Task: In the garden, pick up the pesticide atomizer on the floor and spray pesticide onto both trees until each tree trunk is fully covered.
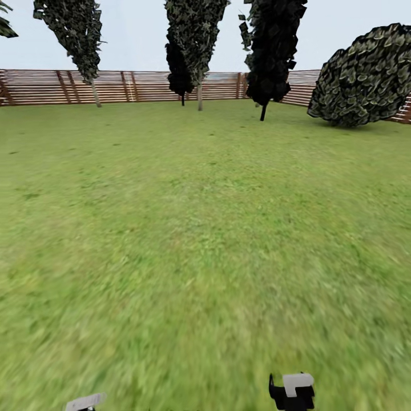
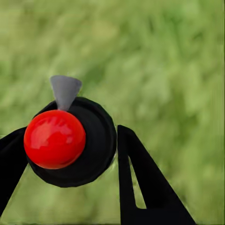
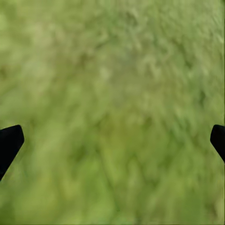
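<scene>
We hold the pesticide atomizer (image 2: 70,140) pinched in our left gripper (image 2: 70,159) above the grass lawn (image 1: 205,228); our right gripper (image 3: 112,140) hangs with fingers spread wide over that lawn.

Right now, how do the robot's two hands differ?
The left tool has its black fingers closed around the atomizer, a black round body with a red ball top and a grey cone nozzle; the right tool holds nothing. The left tool's fingers sit close together against the atomizer, while the right tool's fingertips are spread wide apart. Both hang above the green lawn.
</scene>
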